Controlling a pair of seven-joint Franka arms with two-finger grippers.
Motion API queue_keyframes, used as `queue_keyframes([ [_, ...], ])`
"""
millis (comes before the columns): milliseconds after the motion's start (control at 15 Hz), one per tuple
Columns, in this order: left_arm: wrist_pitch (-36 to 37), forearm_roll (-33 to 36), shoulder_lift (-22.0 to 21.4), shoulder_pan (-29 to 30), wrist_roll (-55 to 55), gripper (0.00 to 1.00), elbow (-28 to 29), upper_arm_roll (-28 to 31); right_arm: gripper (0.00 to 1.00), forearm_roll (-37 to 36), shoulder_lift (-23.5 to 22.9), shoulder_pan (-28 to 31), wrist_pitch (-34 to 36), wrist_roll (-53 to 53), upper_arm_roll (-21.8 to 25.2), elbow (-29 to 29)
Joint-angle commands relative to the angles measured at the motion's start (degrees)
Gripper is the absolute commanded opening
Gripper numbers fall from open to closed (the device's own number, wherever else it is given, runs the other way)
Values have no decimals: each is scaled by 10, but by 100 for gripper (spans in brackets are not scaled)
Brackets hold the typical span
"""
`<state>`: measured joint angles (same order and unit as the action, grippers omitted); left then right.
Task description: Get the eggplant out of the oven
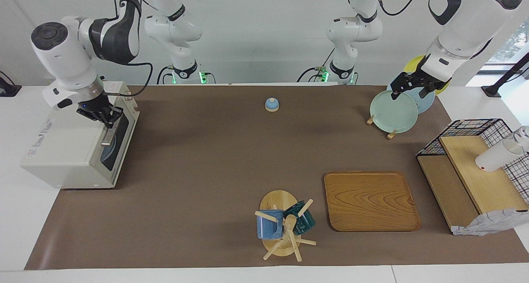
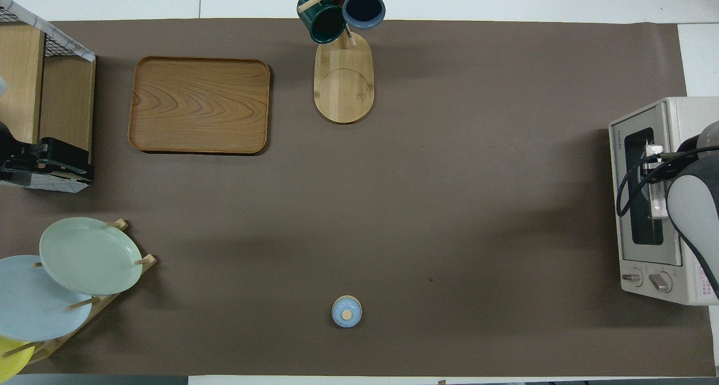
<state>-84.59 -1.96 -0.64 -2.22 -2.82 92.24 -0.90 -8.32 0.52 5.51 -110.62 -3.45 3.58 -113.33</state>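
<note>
- The eggplant is not visible — by my judgement it lies inside the oven [image 1: 78, 146], at the right arm's end of the table, door shut.
- The right gripper [image 1: 106, 120] sits at the door handle [image 1: 108, 137], presumably to pull it; whether it grips, I cannot tell.
- The left gripper [image 1: 413, 86] waits over the plate rack [image 1: 392, 111], open and empty.

A brown mat [image 1: 206, 171] covers the white table [image 1: 16, 217] (plain white wall [image 1: 256, 31]).

Off-white toaster oven [image 1: 70, 151], dark glass door shut, at the right arm's table end
</note>
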Motion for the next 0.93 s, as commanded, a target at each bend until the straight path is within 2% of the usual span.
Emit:
queue_keyframes([
  [0,-5,-2,-3,6,5,100,0,-3,0,-1,-3,0,-45,14,-1,-38],
  [267,-5,-2,-3,6,6,100,0,-3,0,55,-14,-4,-91,20,-2,-65],
  [467,-5,-2,-3,6,6,100,0,-3,0,71,-32,-5,-133,18,-6,-82],
  [667,-4,-2,-3,6,6,100,0,-3,0,74,-46,-33,-195,18,-6,-110],
  [867,-5,-2,-3,6,5,100,0,-3,0,74,-85,-36,-231,17,-6,-112],
])
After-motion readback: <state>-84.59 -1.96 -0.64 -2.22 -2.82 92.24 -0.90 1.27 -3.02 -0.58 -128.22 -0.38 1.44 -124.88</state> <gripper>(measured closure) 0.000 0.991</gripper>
